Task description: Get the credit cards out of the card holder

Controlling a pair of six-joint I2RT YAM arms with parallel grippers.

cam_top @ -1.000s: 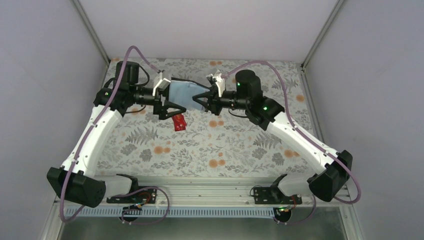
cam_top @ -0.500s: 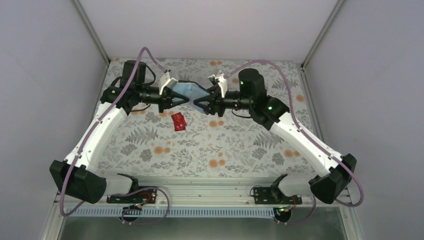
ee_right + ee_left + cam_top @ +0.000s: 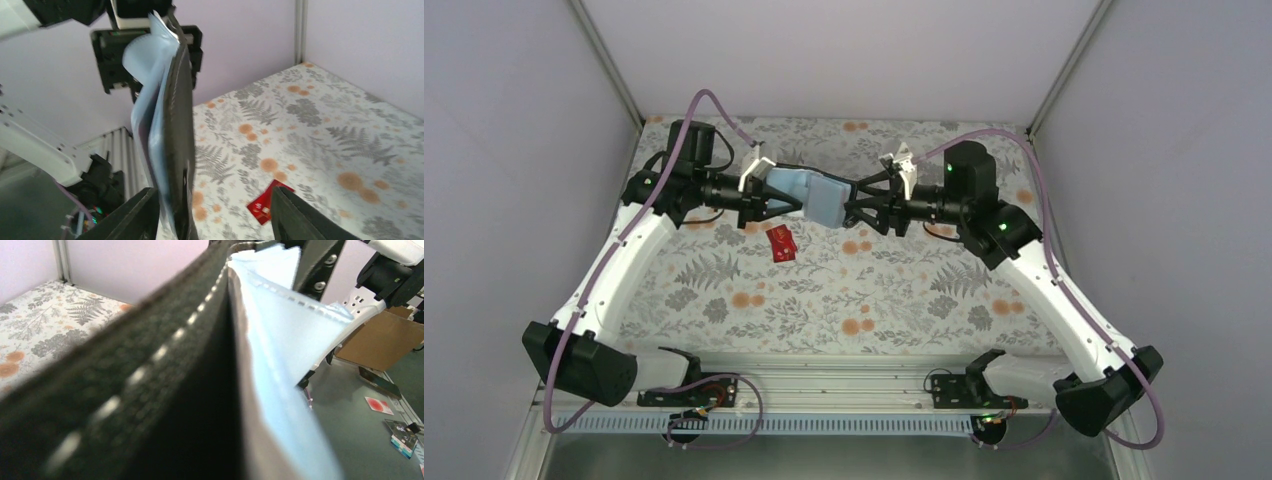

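The left end effector (image 3: 782,200) clamps the holder (image 3: 816,197), seemingly light and limp, best pinched at its free edge just before the wide right end effector (image 3: 851,205); cards (image 3: 779,243) lie below.

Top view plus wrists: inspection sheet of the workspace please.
Surface: floral cloth, lying flat.
Job's things: card holder held in the air, blue inner face showing; red credit cards on the cloth below it, count unclear.
Clutter: nothing seen.
Grippers: left gripper shut on the holder; right gripper jaws open around its free edge.
Cables: purple cables run along both arms, away from the holder.
Surroundings: pale walls; cardboard box off the table.
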